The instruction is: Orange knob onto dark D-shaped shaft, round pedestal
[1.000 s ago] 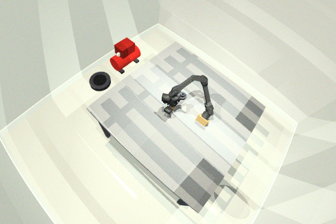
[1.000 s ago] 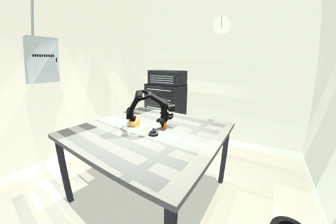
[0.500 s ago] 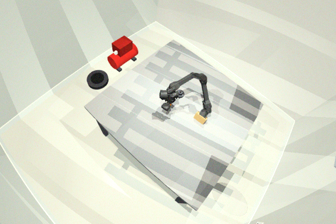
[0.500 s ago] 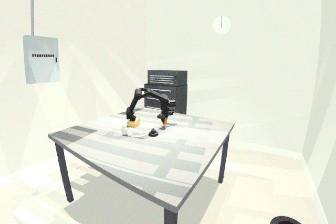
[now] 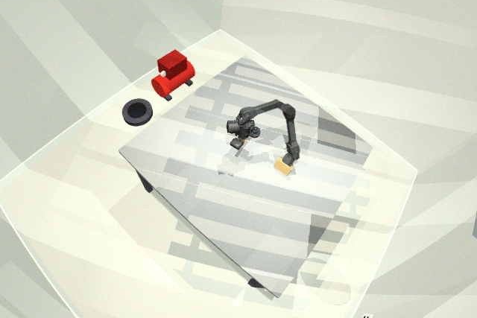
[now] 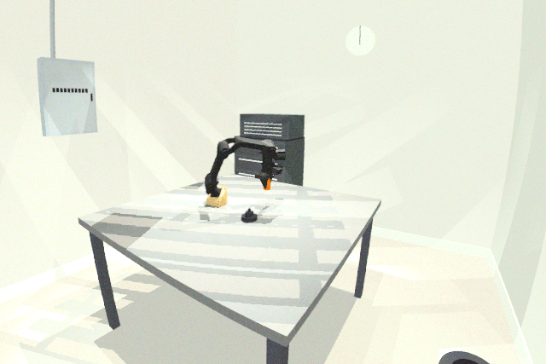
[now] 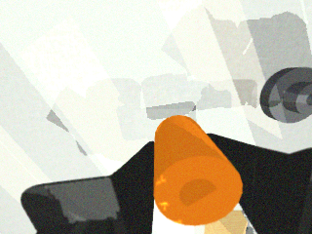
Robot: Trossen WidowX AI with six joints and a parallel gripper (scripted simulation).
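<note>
Exterior view: the dark six-joint arm (image 6: 229,148) arches from its tan base block (image 6: 217,198) on the grey-striped worktop (image 6: 281,272), its pincer (image 6: 266,182) clenched on the orange knob (image 6: 266,183) and holding it in the air. The knob hangs clear of the worktop, above and slightly behind the round pedestal (image 6: 249,216), which sits just beside the base block toward the room's open side and carries the short dark shaft (image 6: 250,210) upright at its middle. Knob and shaft are apart. Behind the arm a dark louvred cabinet (image 6: 287,130) stands on the floor; a grey wall box (image 6: 66,95) and a pale round wall clock (image 6: 360,40) hang beyond.

From the top view, the pincer (image 5: 239,141) is extended away from the base block (image 5: 284,165), the knob (image 5: 243,138) showing only as a small orange fleck among the dark wrist parts. Off the worktop (image 5: 269,214), a red compressor (image 5: 173,72) and a black tyre (image 5: 137,112) sit on the floor on the far side of the arm.

At the wrist, the knob (image 7: 192,175) fills the middle of the frame, its near end facing the lens with a darker recess showing one flat edge. The black fingers press it on both sides. The pedestal (image 7: 288,95) appears at the right edge, up and right of the knob, well off its axis.
</note>
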